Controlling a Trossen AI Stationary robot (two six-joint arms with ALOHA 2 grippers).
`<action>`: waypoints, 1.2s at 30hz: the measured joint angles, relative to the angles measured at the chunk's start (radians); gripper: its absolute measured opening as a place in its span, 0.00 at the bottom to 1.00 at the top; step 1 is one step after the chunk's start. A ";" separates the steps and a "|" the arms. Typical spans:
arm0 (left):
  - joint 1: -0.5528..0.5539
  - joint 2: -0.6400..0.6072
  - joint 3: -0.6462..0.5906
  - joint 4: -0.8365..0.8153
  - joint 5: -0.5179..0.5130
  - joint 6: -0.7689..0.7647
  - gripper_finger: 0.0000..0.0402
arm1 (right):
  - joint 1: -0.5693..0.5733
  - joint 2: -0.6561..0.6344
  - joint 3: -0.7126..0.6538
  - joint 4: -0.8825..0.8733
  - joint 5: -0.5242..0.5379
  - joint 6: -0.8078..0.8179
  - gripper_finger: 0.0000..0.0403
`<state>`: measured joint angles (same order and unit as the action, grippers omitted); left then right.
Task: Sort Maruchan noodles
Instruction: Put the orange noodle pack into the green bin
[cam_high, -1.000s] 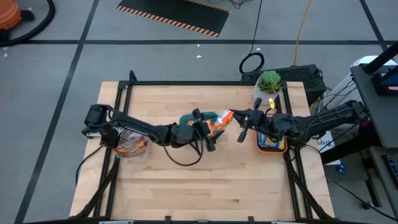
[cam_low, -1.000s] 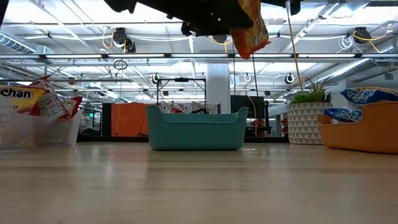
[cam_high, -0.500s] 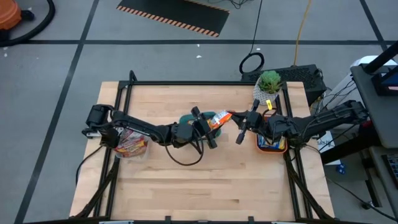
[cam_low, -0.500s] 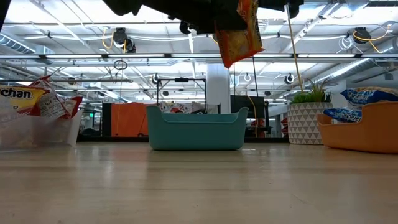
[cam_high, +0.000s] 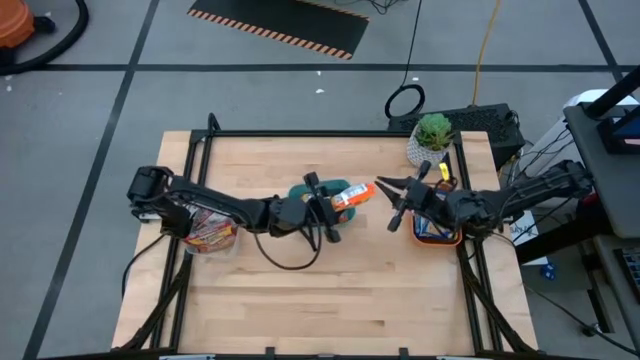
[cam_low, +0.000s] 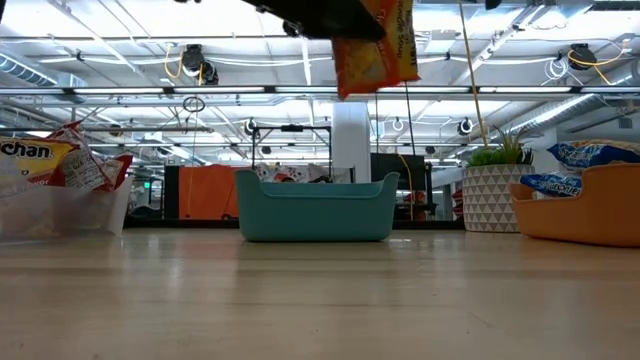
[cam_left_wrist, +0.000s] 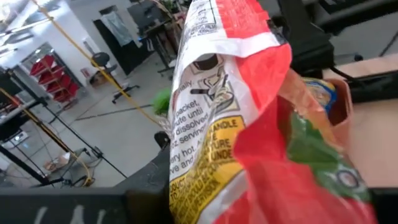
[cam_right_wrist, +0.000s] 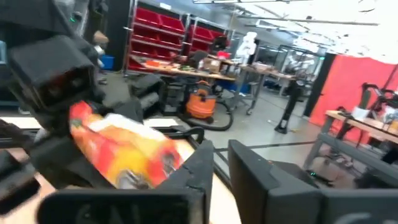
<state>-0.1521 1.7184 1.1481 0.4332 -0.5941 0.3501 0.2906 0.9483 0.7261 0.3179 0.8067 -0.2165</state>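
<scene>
Workshop flooring with dark seam lines surrounds the wooden tabletop (cam_high: 330, 290), and shelving and ceiling lights fill the room behind it in the low view.

Left tool (cam_high: 338, 205) is near the tabletop's centre, above the teal bin (cam_low: 315, 207). It is clenched on an orange Maruchan packet (cam_high: 350, 196), which hangs in the air over the bin in the low view and fills most of the left wrist view. The packet lies at 3 o'clock from the left tool, pointing toward the right arm.

Right tool (cam_high: 390, 196) is at 3 o'clock from the packet, just apart from it and no longer touching. Its fingers appear slightly parted, and they are opening, with nothing held between them.

Sorting status, judged from the layout:
- Clear tub (cam_high: 208, 235) at the 9 o'clock edge: red and white packets already inside.
- Orange tray (cam_high: 437, 236) at the 3 o'clock edge: blue packets (cam_low: 590, 155) already inside.
- One orange packet: in hand, not yet deposited.

How many packets remain inside the teal bin cannot be seen.
</scene>
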 joint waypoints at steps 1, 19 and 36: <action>-0.001 -0.012 0.000 -0.020 0.000 0.006 0.38 | 0.012 -0.008 0.000 -0.002 0.025 -0.009 0.12; -0.006 -0.101 0.038 -0.518 -0.235 -0.121 0.39 | 0.099 -0.085 0.000 0.009 0.084 -0.005 0.31; 0.000 0.032 0.139 -0.725 -0.328 -0.184 0.39 | 0.097 -0.085 0.000 0.018 0.086 -0.023 0.31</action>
<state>-0.1519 1.7500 1.2867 -0.2921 -0.9217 0.1661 0.3874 0.8635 0.7261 0.3361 0.8928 -0.2395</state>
